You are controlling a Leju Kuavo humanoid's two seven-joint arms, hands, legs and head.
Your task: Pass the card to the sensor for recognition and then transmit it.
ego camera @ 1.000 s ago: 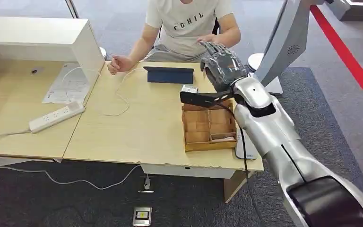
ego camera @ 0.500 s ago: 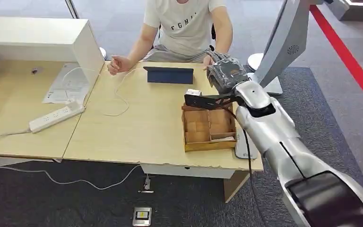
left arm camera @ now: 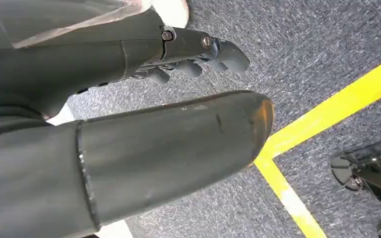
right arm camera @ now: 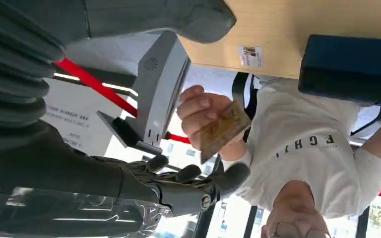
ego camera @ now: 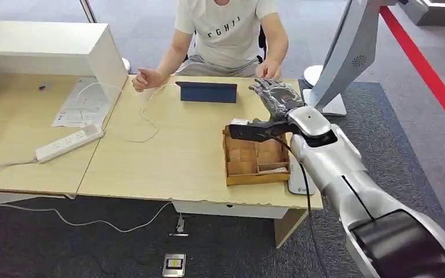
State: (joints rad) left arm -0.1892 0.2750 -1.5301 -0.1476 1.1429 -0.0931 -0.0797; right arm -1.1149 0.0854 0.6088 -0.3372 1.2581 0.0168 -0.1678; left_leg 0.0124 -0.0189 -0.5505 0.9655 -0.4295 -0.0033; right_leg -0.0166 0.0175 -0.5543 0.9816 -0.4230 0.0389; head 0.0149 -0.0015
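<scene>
The right wrist view shows the card (right arm camera: 224, 128) pinched in a person's hand (right arm camera: 198, 113), apart from the right hand (right arm camera: 178, 186), whose fingers are spread and hold nothing. In the head view that right hand (ego camera: 276, 95) hangs over the surface (ego camera: 168, 156) beyond the wooden tray (ego camera: 256, 159), near the dark sensor stand (ego camera: 207, 91). The left hand (left arm camera: 198, 54) hangs released over grey carpet (left arm camera: 327, 44) with a yellow line (left arm camera: 327, 114).

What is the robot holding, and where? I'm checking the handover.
Nothing: both the right hand and left hand are empty. The person's hand pinches the card by one end.
</scene>
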